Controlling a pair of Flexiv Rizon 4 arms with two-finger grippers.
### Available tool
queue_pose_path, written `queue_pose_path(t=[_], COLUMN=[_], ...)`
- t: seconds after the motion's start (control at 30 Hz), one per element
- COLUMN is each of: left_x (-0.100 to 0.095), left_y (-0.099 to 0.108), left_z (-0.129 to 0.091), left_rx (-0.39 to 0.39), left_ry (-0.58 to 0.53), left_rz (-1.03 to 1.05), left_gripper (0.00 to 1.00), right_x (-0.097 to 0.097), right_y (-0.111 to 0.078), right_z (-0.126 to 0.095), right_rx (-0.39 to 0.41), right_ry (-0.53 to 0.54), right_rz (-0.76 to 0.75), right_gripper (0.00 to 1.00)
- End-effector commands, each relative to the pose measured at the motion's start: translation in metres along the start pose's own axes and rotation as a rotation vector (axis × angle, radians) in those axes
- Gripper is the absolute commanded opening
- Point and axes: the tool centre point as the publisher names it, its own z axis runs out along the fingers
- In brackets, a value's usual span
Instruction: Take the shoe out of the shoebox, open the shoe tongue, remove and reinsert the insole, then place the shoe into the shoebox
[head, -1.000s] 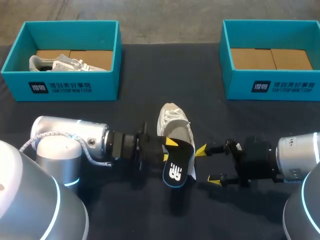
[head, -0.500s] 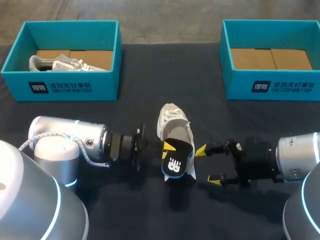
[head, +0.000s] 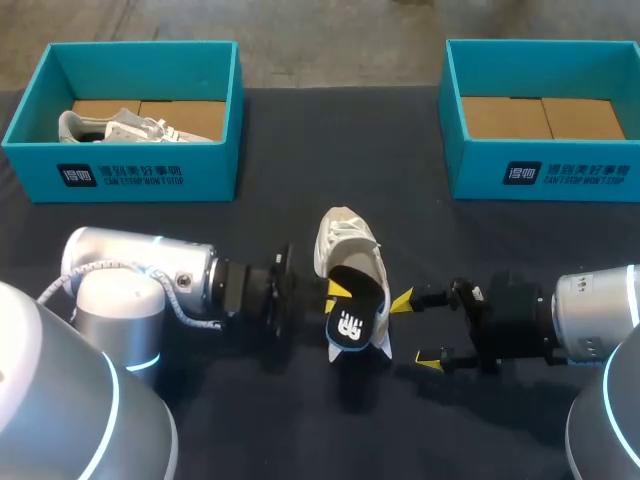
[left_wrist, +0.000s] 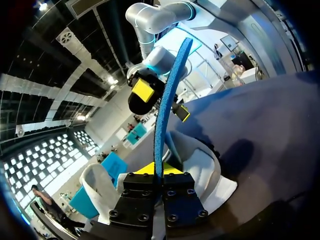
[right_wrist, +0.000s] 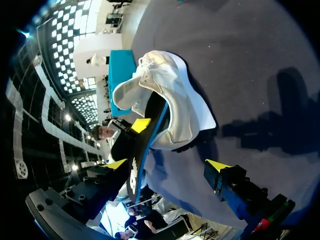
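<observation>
A white shoe (head: 349, 250) lies on the dark table (head: 300, 420) in the middle, toe pointing away. A black insole (head: 352, 318) with a blue edge sticks out of its heel opening, front end tucked inside. My left gripper (head: 336, 297) is shut on the insole from the left. In the left wrist view the insole (left_wrist: 167, 100) stands edge-on between the fingers, over the shoe (left_wrist: 202, 167). My right gripper (head: 412, 331) stands open just right of the heel, touching nothing. In the right wrist view, shoe (right_wrist: 172, 102) and insole (right_wrist: 144, 147) lie ahead of the open gripper (right_wrist: 167, 165).
A teal shoebox (head: 40, 150) at the back left holds another pale shoe (head: 130, 127). A second teal shoebox (head: 450, 140) at the back right shows only its cardboard floor. My right gripper's yellow tip (left_wrist: 143, 90) appears beyond the insole in the left wrist view.
The left gripper's fingers closed tighter on the insole. The insole swung up and slid further into the shoe's heel opening. The right arm stayed still.
</observation>
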Motion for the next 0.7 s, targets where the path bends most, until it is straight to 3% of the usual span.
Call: queue_pose_path(t=[0.03,0.3,0.63,0.7], left_x=[-0.001,-0.003,0.0,0.001], left_y=[0.005,0.014,0.007,0.003], left_z=[0.006,0.009,0.006,0.003], left_rx=[-0.011,-0.041,-0.035,-0.028], left_ry=[0.011,0.012,0.01,0.007], left_rz=[0.004,0.008,0.003,0.003], left_gripper=[0.0,0.0,0.0,0.22], right_x=[0.001,0.001,0.001,0.001], right_y=[-0.001,-0.001,-0.001,-0.001], right_z=[0.0,0.0,0.0,0.0], right_rx=[-0.003,-0.003,-0.003,-0.003], right_ry=[-0.002,-0.002,-0.002,-0.002], right_rz=[0.0,0.0,0.0,0.0], right_gripper=[1.0,1.0,1.0,1.0])
